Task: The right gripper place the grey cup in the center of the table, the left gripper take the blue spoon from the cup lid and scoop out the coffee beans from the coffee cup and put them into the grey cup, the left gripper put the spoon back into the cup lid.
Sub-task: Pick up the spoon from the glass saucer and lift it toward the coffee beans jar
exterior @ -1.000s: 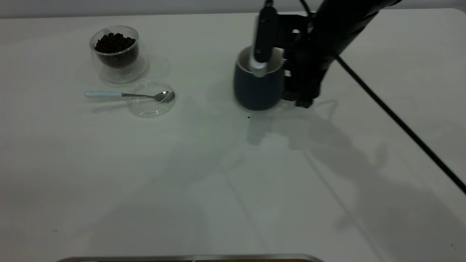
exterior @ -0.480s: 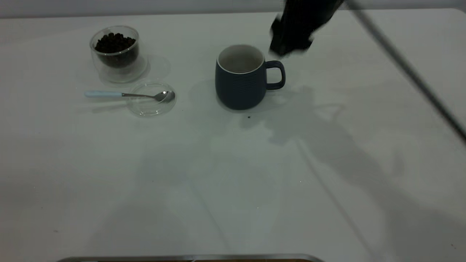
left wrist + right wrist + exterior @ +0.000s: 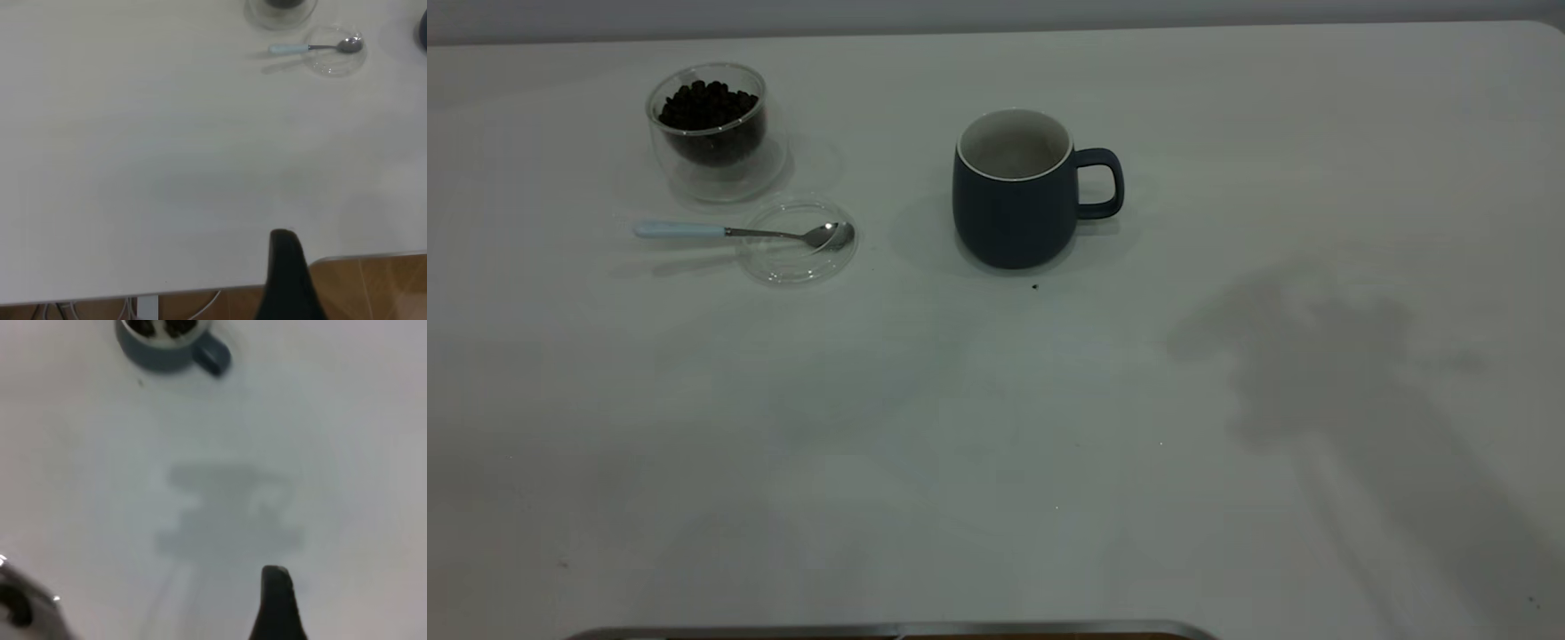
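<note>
The grey cup (image 3: 1014,191), a rounded dark navy-grey matte mug with a white inside and rim, stands upright on the white matte table (image 3: 996,427), its loop handle turned toward the right arm's side. Neither gripper touches it, and neither appears in the exterior view. From the right wrist view the mug (image 3: 170,347) lies well ahead of the right gripper (image 3: 277,603), cut off by the picture's edge, with dark patches showing inside that cannot be made out. Only one black tab of that gripper shows, so I cannot tell how wide it stands.

Well apart from the mug, toward the left arm's side, sits the coffee cup (image 3: 710,129), a short clear double-walled glass, holding a heap of dark coffee beans (image 3: 708,105). Just in front of it lies the cup lid (image 3: 799,242), a flat clear glass disc, with the blue spoon (image 3: 738,232) resting across it: the shiny bowl in the lid, the pale blue handle sticking out over the table.

The left gripper (image 3: 285,277) hangs over the table's near edge, far from the spoon (image 3: 313,47) and lid (image 3: 333,59); the glass cup there is cut off. Only its black tab is visible, so its opening cannot be told. A tiny dark speck (image 3: 1035,286) lies just before the mug. No writing is readable
</note>
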`<state>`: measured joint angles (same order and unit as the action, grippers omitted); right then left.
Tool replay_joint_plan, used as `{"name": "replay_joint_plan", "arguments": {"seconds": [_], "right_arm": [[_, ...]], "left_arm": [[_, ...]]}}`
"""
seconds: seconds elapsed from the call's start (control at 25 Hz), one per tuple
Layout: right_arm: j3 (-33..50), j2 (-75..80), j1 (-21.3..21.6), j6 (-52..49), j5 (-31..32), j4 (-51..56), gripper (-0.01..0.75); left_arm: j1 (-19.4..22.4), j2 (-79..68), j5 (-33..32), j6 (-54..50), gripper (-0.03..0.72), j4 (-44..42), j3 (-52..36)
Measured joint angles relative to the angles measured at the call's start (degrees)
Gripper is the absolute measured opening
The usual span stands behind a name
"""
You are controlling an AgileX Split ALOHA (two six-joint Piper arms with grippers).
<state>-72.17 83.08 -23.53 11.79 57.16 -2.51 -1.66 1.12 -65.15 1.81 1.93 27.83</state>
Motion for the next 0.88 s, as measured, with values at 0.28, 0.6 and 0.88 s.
{"name": "replay_joint_plan", "arguments": {"seconds": [0.28,0.6,0.88], "right_arm": [[1.6,-14.6,0.0,-6.8,13.0,-0.1,0.592],[15.4,-37.2,0.0,-8.7,13.8,0.1,0.592],[29.6,-55.3,0.0,-14.0,13.8,1.0,0.592]], "left_arm": [[0.0,0.0,0.0,0.0,0.592,0.0,0.0],[0.0,0.0,0.0,0.0,0.592,0.0,0.0],[0.0,0.0,0.0,0.0,0.592,0.0,0.0]]}}
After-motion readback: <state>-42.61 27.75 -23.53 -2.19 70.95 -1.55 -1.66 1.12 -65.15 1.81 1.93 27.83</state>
